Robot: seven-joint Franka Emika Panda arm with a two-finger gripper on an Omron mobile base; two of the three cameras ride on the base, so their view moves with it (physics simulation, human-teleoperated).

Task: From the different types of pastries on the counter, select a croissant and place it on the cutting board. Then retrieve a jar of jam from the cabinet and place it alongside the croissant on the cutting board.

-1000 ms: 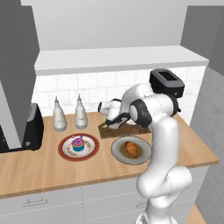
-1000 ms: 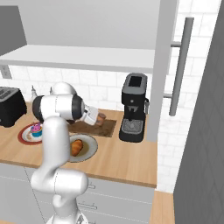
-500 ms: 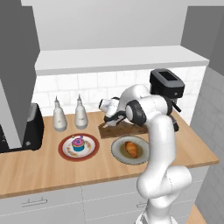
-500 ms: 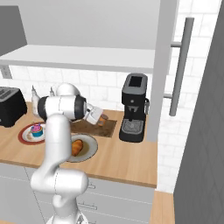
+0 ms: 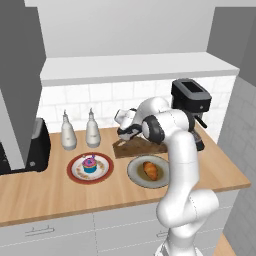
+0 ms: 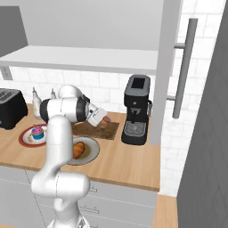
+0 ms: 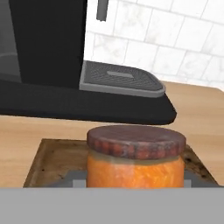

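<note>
The jar of jam [image 7: 135, 157], orange glass under a reddish-brown lid, is tilted low over the dark cutting board [image 7: 49, 159]. My gripper [image 6: 103, 120] holds the jar [image 6: 106, 123] at its tip, above the board [image 6: 83, 130]. In the left base view the gripper [image 5: 125, 133] is hidden behind the arm. The golden-brown croissant [image 5: 150, 170] lies on a round grey plate [image 5: 134, 172] in front of the board, apart from it. The blue-wrapped cupcake [image 5: 90, 164] sits on a red-rimmed plate. Whether the jar's base touches the board is hidden.
A black coffee machine [image 6: 136, 109] stands right of the board, its drip tray [image 7: 118, 78] just behind the jar. Two white bottles [image 5: 68, 133] stand by the tiled wall, and a black toaster [image 6: 10, 108] sits at the far left. The counter's front edge [image 5: 125, 205] lies before the plates.
The hand with the jar has sunk slightly toward the cutting board. The plates, croissant and cupcake have stayed put.
</note>
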